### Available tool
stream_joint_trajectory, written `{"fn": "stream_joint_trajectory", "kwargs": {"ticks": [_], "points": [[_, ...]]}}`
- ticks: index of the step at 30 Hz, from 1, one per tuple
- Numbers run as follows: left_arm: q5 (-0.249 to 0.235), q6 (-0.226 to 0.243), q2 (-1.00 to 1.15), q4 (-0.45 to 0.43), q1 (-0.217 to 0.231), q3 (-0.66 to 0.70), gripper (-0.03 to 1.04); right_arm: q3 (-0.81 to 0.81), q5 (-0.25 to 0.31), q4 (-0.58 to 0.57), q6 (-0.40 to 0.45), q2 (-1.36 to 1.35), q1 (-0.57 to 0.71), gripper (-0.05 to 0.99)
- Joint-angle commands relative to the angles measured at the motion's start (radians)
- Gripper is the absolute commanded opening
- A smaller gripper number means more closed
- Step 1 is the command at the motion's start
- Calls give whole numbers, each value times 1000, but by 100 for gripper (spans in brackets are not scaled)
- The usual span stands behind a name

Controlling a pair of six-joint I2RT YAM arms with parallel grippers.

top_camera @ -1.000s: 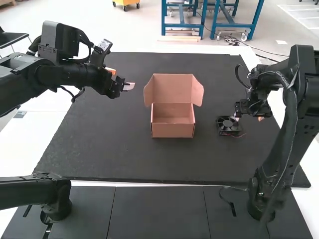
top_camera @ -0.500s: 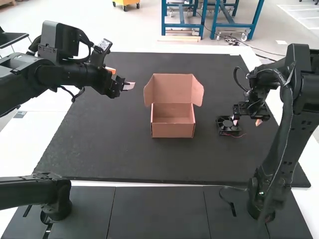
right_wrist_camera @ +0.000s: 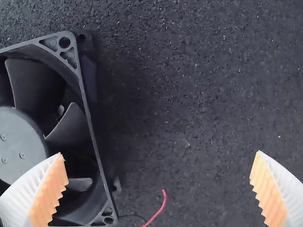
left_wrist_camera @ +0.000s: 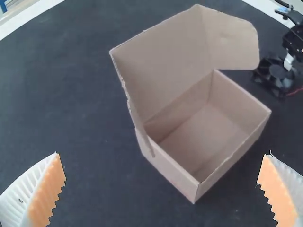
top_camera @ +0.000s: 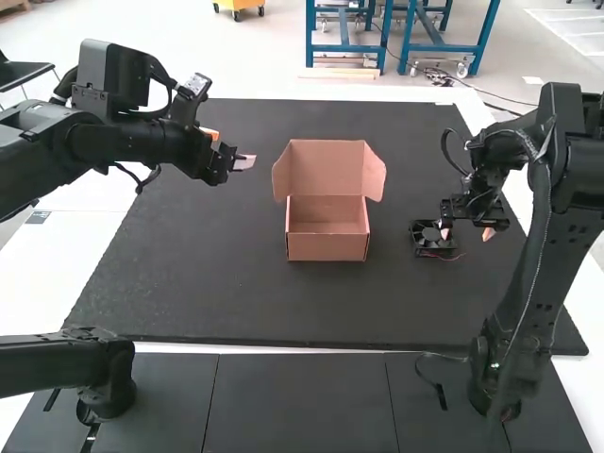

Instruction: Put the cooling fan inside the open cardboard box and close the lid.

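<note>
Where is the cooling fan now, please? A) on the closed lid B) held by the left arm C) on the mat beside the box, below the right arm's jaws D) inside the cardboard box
C: the cooling fan lies on the mat beside the open cardboard box, under the right arm's open jaws.

Light is bright and even, falling from overhead with no hard-edged shadows. In the high view the white table (top_camera: pixel 47 274) shows pale, almost glaring, around the matte black mat (top_camera: pixel 189 274), which soaks up light and gives no reflections. The cardboard box (top_camera: pixel 327 241) is evenly lit outside, its interior a shade darker. In the right wrist view the cooling fan (right_wrist_camera: pixel 23 137) throws a soft dark shadow onto the mat just beside its frame, and its blades stay dim.
</note>
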Motion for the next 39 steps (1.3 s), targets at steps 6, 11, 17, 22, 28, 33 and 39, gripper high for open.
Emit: {"fn": "stream_joint_trajectory", "kwargs": {"ticks": [6, 11, 17, 22, 28, 33, 39], "points": [[-5, -18, -35, 9, -4, 24, 96, 42, 20, 1, 23, 29, 6, 89], [-5, -21, -35, 9, -8, 27, 96, 42, 27, 1, 23, 33, 3, 89], [-5, -21, -35, 8, -8, 30, 96, 35, 30, -9, 21, 62, 3, 84], [-5, -21, -35, 6, -3, 39, 96, 36, 8, -25, 23, 75, 6, 66], [-5, -21, -36, 8, -3, 39, 96, 42, -64, -52, 24, 92, 11, 39], [-5, -21, -36, 5, -1, 42, 96, 45, -127, -63, 40, 92, 14, -1], [-6, -25, -36, 14, -1, 31, 96, 53, -144, -102, 55, 90, 20, -2]]}}
